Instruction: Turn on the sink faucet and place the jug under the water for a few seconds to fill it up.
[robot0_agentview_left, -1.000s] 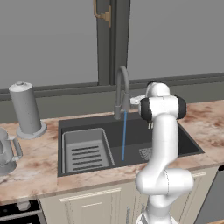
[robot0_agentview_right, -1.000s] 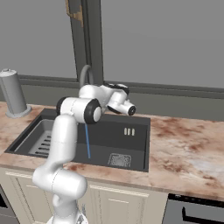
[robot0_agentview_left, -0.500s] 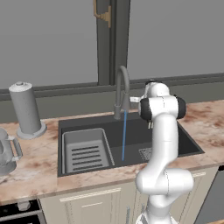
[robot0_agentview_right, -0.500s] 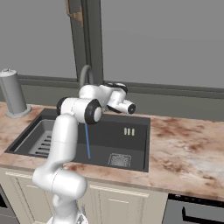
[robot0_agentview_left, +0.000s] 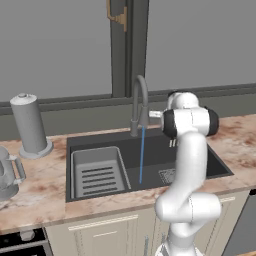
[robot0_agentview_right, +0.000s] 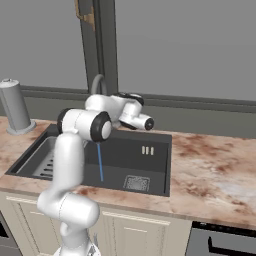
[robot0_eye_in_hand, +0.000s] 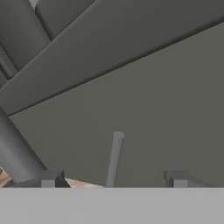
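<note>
1. your gripper (robot0_eye_in_hand: 113, 179) sits up beside the faucet (robot0_agentview_left: 139, 102), behind the sink (robot0_agentview_left: 195, 150); its jaws are spread wide, holding nothing, with the faucet's lever (robot0_eye_in_hand: 113, 159) standing between the fingertips (robot0_eye_in_hand: 51, 178).
2. water (robot0_agentview_left: 142, 155) falls in a thin blue stream from the spout into the basin, next to the rack (robot0_agentview_left: 98, 171).
3. the jug (robot0_agentview_left: 9, 172) stands on the counter (robot0_agentview_left: 35, 190) well left of the sink, at the left edge of your left base view.
4. a grey cylinder (robot0_agentview_left: 29, 125) stands behind the jug.
</note>
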